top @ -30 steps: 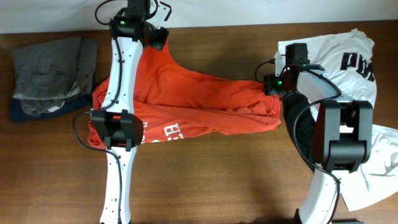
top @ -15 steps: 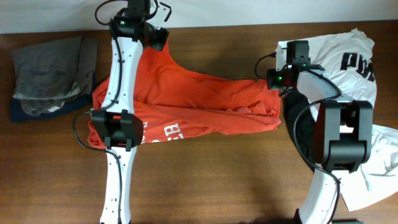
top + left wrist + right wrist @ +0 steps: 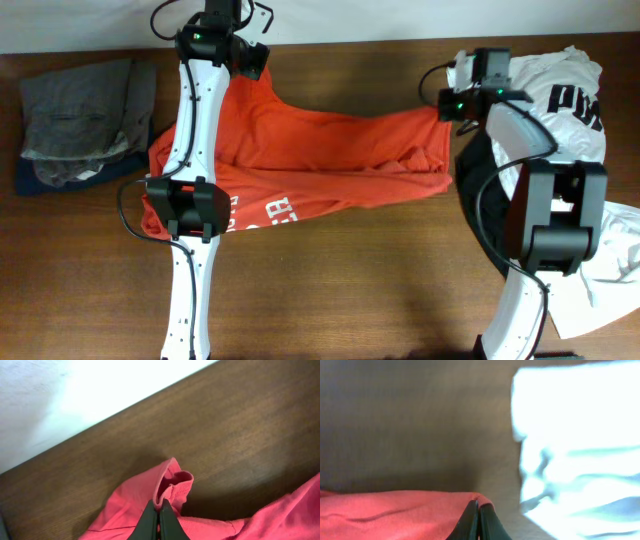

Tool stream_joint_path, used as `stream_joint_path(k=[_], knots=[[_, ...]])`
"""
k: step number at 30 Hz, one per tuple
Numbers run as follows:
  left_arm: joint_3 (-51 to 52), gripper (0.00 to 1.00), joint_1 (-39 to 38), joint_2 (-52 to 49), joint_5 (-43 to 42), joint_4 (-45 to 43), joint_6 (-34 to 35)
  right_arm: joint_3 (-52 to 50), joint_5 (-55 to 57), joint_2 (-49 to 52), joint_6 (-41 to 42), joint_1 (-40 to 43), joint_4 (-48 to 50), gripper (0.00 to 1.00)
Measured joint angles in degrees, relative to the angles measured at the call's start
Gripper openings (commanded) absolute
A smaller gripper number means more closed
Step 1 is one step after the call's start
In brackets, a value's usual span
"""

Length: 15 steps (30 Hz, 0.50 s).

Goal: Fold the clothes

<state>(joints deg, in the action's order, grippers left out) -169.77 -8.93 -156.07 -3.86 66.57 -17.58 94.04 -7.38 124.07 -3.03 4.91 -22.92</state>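
Red-orange shirt (image 3: pixel 330 150) stretched across wooden surface (image 3: pixel 350 280).
Pinched at far edge by closed left fingers (image 3: pixel 149 522), at other end by closed right fingers (image 3: pixel 465 525).

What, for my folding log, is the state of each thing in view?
red-orange T-shirt, unfolded, stretched between both grippers.
left gripper, shut on the T-shirt's bunched edge.
right gripper, shut on the T-shirt's corner.
white T-shirt, crumpled, unfolded.
grey garment, roughly folded, at the far left.
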Motion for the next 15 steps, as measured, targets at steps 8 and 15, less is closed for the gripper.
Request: stream_joint_path(k=[8, 15], knots=[[-5.01, 0.00, 0.57, 0.00, 5.92, -0.17, 5.97, 6.05, -3.17, 0.02, 0.02, 2.89, -9.44, 0.04], [-9.07, 0.00, 0.87, 0.00, 8.37, 5.09, 9.14, 7.69, -5.92, 0.02, 0.02, 3.32, -19.52, 0.04]])
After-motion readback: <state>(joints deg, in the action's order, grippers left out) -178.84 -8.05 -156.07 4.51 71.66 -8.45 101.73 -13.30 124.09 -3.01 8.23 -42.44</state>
